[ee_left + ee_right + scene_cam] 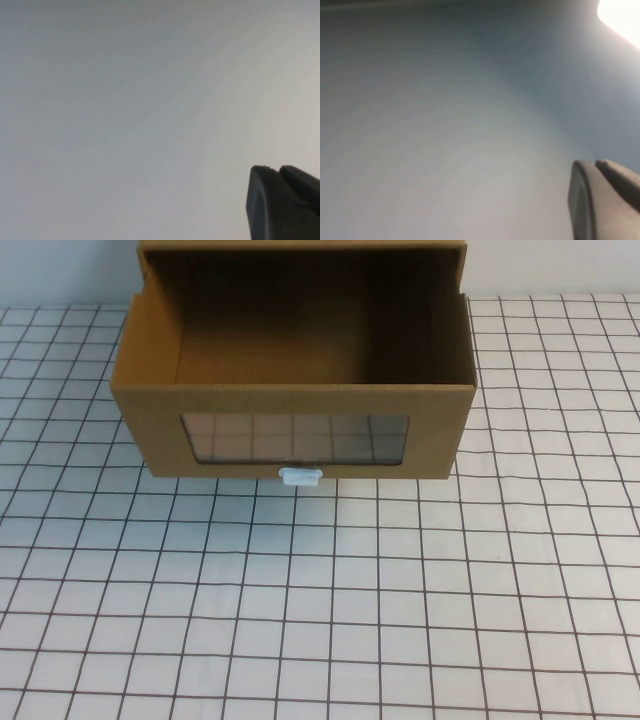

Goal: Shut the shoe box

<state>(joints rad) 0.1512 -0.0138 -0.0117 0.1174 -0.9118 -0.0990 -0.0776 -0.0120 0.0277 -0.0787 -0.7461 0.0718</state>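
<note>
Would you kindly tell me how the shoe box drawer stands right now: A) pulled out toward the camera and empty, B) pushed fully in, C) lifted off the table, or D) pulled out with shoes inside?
A: the shoe box drawer sits pulled forward, its bare cardboard inside showing, with neither gripper near it.

High cam raised on robot's side, angled down at gridded table (400, 620) w/ shoe box (292, 430) near far edge, both wrist cams face blank pale surface only, no shared scene w/ high view
</note>
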